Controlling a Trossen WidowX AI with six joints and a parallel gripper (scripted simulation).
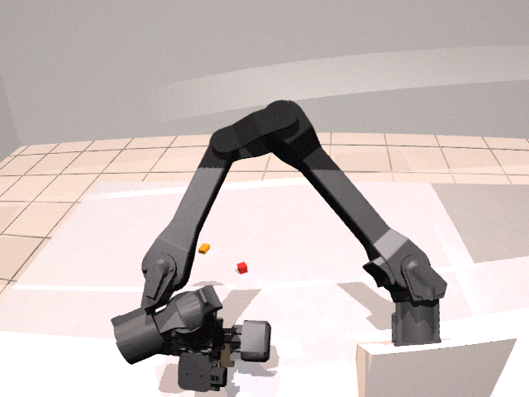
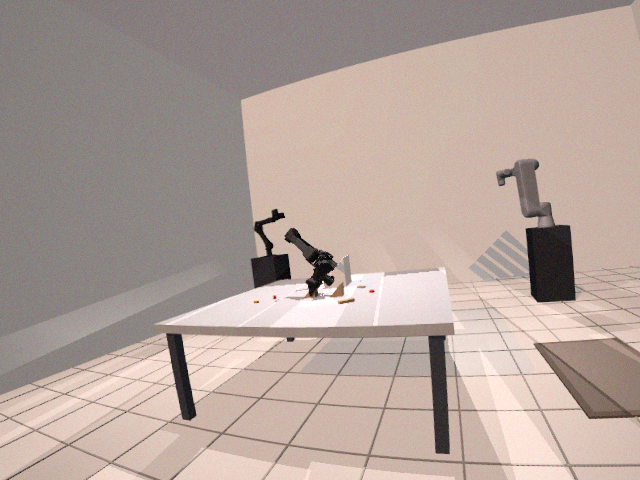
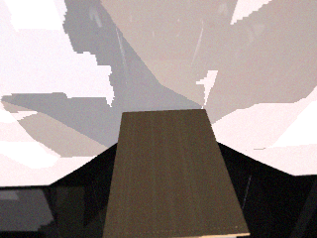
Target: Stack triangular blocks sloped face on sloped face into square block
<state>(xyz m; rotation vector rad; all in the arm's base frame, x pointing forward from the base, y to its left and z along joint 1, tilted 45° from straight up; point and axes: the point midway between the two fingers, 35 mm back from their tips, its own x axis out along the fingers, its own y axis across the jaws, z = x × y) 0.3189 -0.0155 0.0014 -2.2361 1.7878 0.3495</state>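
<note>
One triangular block (image 1: 227, 356) (image 3: 170, 174) stands between the fingers at the table's near side in the top view. In the wrist view its brown face fills the lower middle, with a black finger against each side edge. My gripper (image 1: 230, 357) (image 2: 312, 293) (image 3: 164, 144) is low over the table and shut on this block. The fingertips are hidden behind it in the wrist view. The other triangular block (image 2: 339, 290) stands apart, right of the gripper in the exterior view, with its slope facing left. Whether the gripped block touches the table cannot be told.
An orange piece (image 1: 204, 248) (image 2: 255, 301) and a red cube (image 1: 242, 267) (image 2: 274, 297) lie on the table (image 1: 298, 231) (image 2: 289, 317). Wooden pieces (image 2: 346, 300) (image 2: 361, 286) and a red piece (image 2: 371, 290) lie near the other block. A panel (image 1: 431, 371) (image 2: 346, 269) stands upright nearby.
</note>
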